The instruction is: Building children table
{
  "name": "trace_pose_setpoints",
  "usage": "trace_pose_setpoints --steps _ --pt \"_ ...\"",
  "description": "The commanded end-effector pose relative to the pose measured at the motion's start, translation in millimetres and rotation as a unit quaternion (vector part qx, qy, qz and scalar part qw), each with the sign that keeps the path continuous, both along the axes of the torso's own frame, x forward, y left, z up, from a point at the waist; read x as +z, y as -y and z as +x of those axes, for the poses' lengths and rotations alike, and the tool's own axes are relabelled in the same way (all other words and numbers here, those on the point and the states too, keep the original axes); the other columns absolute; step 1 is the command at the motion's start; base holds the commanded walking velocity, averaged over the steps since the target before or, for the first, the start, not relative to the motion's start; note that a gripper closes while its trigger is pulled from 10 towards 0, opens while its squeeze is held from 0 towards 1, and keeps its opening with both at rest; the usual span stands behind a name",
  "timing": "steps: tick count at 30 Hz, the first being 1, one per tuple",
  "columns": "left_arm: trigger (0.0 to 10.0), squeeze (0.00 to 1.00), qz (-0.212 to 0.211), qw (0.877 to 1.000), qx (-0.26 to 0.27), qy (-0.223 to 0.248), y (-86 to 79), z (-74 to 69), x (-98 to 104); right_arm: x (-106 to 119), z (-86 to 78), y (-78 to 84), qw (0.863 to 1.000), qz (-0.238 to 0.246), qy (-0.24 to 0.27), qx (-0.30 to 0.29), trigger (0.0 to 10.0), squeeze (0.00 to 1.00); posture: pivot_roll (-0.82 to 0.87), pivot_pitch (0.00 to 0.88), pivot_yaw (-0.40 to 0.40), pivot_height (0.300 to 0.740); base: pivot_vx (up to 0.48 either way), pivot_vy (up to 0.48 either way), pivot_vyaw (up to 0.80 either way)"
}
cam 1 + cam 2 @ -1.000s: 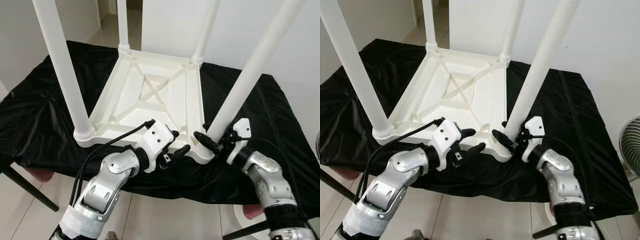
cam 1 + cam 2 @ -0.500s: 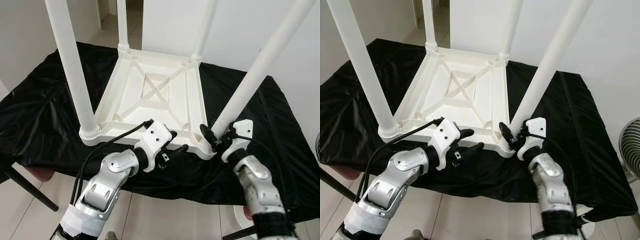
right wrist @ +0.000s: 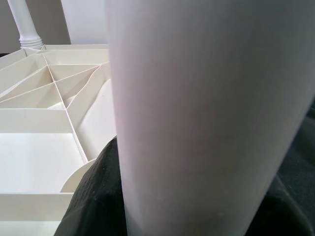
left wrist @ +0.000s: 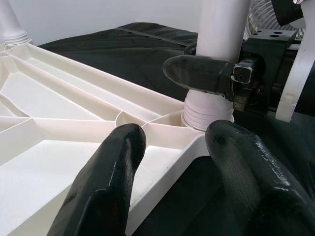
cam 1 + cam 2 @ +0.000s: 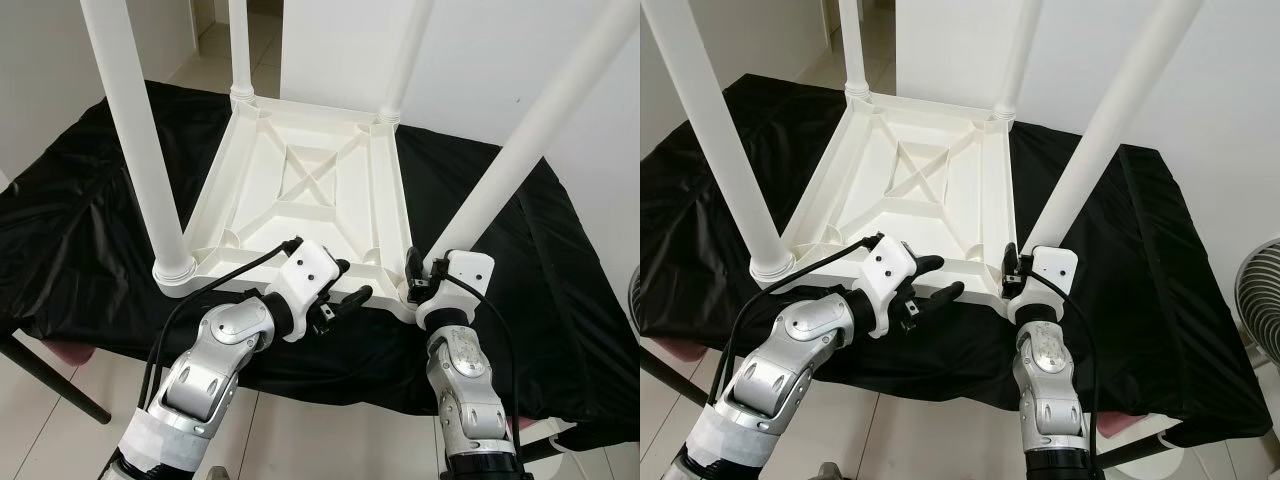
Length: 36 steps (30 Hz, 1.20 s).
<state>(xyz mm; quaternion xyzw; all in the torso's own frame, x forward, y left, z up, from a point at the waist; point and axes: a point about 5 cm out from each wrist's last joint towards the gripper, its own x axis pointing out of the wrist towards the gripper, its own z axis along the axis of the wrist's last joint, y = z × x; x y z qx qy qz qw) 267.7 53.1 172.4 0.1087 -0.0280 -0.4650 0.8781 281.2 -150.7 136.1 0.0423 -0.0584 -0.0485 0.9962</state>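
Four smooth round legs [image 5: 140,150] — ribbed white plastic tabletop [image 5: 300,190], black cloth [image 5: 520,250].

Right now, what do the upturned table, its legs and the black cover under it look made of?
Upturned table: looks like moulded white plastic, matte; the thin ribs and cross-bracing underneath suggest it.
Legs: smooth white tubes with ribbed collars at the sockets, probably plastic too.
Black cover: thin fabric or sheeting with a slight sheen; it wrinkles and drapes over the edge. Cannot tell which.
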Motion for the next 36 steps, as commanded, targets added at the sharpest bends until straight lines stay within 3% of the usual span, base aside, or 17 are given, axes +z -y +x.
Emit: trace_pose_setpoints --steps 1,7,8,9,10,14,19,20,22,26,28,29,31,33,35,36 --pt "10.0 0.0 -0.002 1.0 0.031 0.005 1.0 3.7 -1.3 -18.3 -2.7 4.6 0.999 0.007 -0.043 0.001 10.0 0.0 0.08 0.052 -0.069 0.74 0.0 0.0 0.0" --pt "10.0 0.0 -0.001 1.0 0.03 0.006 1.5 3.7 -1.7 -12.2 -0.6 6.5 0.999 -0.002 -0.025 0.039 10.0 0.0 0.08 0.046 -0.068 0.74 0.0 0.0 0.0" --pt "10.0 0.0 -0.001 1.0 0.029 0.006 1.8 3.7 -1.8 -9.0 -0.3 7.0 0.999 -0.012 -0.019 0.05 10.0 0.31 0.09 0.043 -0.069 0.74 0.0 0.0 0.0" --pt "10.0 0.0 -0.001 1.0 0.029 0.006 1.8 3.7 -1.8 -9.0 -0.3 7.0 0.999 -0.012 -0.019 0.05 10.0 0.31 0.09 0.043 -0.069 0.74 0.0 0.0 0.0" --pt "10.0 0.0 -0.001 1.0 0.029 0.006 1.9 3.6 -1.6 -6.2 0.4 7.5 0.997 -0.015 -0.012 0.074 10.0 1.0 0.09 0.041 -0.07 0.74 0.0 0.0 0.0" --pt "10.0 0.0 0.001 1.0 0.028 0.007 1.6 3.4 -1.8 0.4 0.6 11.4 0.985 -0.031 -0.002 0.168 10.0 1.0 0.09 0.036 -0.072 0.74 0.0 0.0 0.0" --pt "10.0 0.0 0.002 1.0 0.028 0.008 1.4 3.2 -2.1 1.7 -0.8 12.9 0.98 -0.037 -0.005 0.197 10.0 1.0 0.09 0.035 -0.071 0.74 0.0 0.0 0.0" --pt "10.0 0.0 0.003 1.0 0.028 0.008 0.8 2.9 -2.2 2.7 -1.7 18.3 0.971 -0.052 -0.005 0.231 10.0 0.0 0.1 0.031 -0.074 0.74 0.0 0.0 0.0" --pt "10.0 0.0 0.004 1.0 0.028 0.008 -0.2 2.4 -2.0 4.4 -4.0 26.2 0.955 -0.066 -0.008 0.287 10.0 0.0 0.1 0.031 -0.074 0.74 0.0 0.0 0.0" --pt "10.0 0.0 0.005 1.0 0.026 0.008 -0.5 2.3 -1.9 4.5 -4.2 30.7 0.945 -0.08 -0.01 0.317 10.0 0.0 0.1 0.025 -0.073 0.74 0.0 0.0 0.0" --pt "10.0 0.0 0.015 1.0 0.013 0.003 -0.4 -0.6 -8.0 -0.3 2.0 40.3 0.925 -0.134 -0.033 0.354 10.0 0.0 0.1 0.027 -0.08 0.74 0.0 0.0 0.0" --pt "10.0 0.0 0.015 1.0 0.013 0.003 -0.4 -0.6 -8.0 -0.3 2.0 40.3 0.925 -0.134 -0.033 0.354 10.0 0.0 0.1 0.027 -0.08 0.74 0.0 0.0 0.0" --pt "10.0 0.0 0.029 1.0 -0.001 -0.001 0.1 -4.4 -15.0 -0.1 10.2 48.8 0.913 -0.155 -0.045 0.376 10.0 0.0 0.11 0.027 -0.08 0.74 0.0 0.0 0.0" --pt "10.0 0.0 0.029 1.0 -0.001 -0.001 0.1 -4.4 -15.0 -0.1 10.2 48.8 0.913 -0.155 -0.045 0.376 10.0 0.0 0.11 0.027 -0.08 0.74 0.0 0.0 0.0" --pt "10.0 0.0 0.031 0.999 -0.015 -0.005 2.5 -9.8 -17.7 3.3 25.1 55.6 0.909 -0.159 -0.05 0.382 10.0 0.0 0.11 0.032 -0.082 0.74 0.0 0.0 0.0" --pt "10.0 0.0 0.031 0.999 -0.015 -0.005 2.5 -9.8 -17.7 3.3 25.1 55.6 0.909 -0.159 -0.05 0.382 10.0 0.0 0.11 0.032 -0.082 0.74 0.0 0.0 0.0"
